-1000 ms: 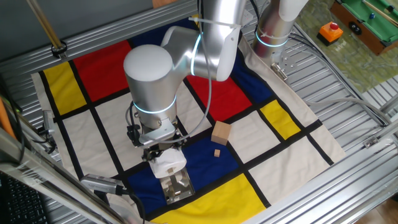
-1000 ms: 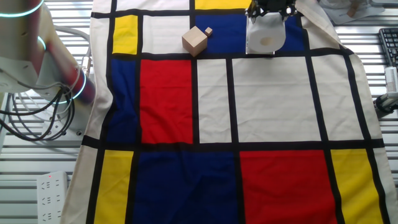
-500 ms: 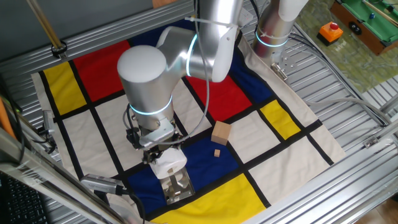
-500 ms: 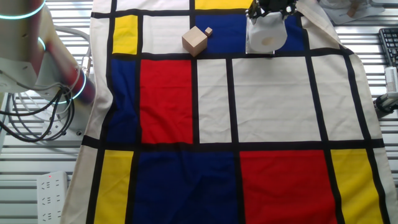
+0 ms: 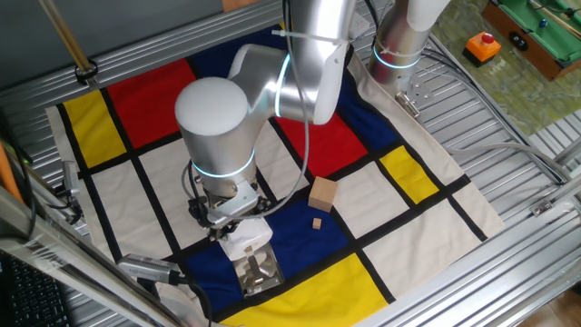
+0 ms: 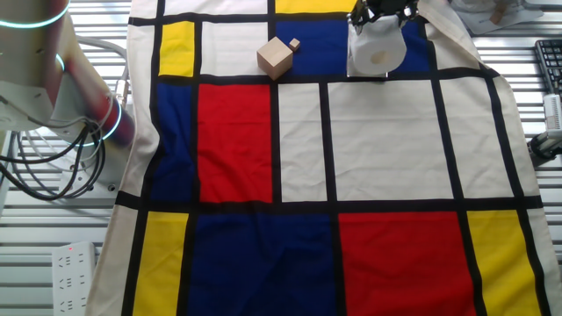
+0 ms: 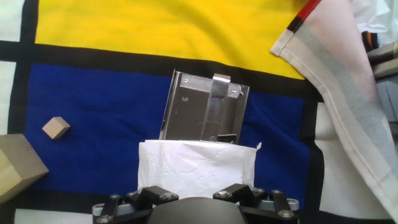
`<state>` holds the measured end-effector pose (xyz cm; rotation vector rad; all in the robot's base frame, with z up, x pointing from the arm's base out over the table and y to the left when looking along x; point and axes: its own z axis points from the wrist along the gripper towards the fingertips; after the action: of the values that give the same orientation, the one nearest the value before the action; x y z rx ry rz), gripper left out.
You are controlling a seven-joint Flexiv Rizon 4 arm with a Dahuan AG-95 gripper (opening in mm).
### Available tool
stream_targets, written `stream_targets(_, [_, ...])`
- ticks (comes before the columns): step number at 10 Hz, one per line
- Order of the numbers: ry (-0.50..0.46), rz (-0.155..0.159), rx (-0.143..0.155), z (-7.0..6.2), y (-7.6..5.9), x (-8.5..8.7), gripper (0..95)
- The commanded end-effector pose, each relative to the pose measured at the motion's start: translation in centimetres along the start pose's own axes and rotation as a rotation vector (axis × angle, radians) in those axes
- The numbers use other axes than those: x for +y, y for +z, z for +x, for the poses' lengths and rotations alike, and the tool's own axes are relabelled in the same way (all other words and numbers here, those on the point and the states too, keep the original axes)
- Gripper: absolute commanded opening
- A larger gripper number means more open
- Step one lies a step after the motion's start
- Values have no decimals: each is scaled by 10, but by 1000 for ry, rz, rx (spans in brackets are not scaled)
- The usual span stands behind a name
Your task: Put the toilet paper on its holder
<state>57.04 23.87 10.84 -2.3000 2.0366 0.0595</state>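
The toilet paper [image 7: 196, 167] is a white roll held between my fingers, at the bottom of the hand view. My gripper [image 7: 196, 191] is shut on it. The holder [image 7: 204, 111], a shiny chrome plate with a bar, lies flat on the blue patch just beyond the roll, and the roll's far end reaches its near edge. In one fixed view the gripper [image 5: 230, 221] holds the roll [image 5: 246, 238] just above the holder [image 5: 258, 271]. In the other fixed view the roll [image 6: 376, 53] hangs under the gripper [image 6: 383, 12] at the cloth's far edge; the holder is partly hidden there.
A tan wooden cube [image 5: 322, 193] and a tiny wooden block [image 5: 317, 222] lie to the right of the roll on the chequered cloth [image 5: 145, 182]. They show in the hand view at left: cube [image 7: 15, 165], block [image 7: 56, 127]. The cloth's folded edge [image 7: 336, 81] rises at right.
The arm's upper joints have shifted a little; the gripper and the roll stay almost in place over the holder, still shut.
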Motion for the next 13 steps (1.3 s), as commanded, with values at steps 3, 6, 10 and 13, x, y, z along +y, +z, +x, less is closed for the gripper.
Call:
stream_targets(3, [27, 2, 16, -6, 1, 1, 0])
stream_targets(6, [62, 16, 29, -17, 7, 1, 0])
stream_targets(10, [73, 21, 26, -18, 10, 2, 0])
stream_targets(13, [80, 26, 16, -19, 10, 2, 0])
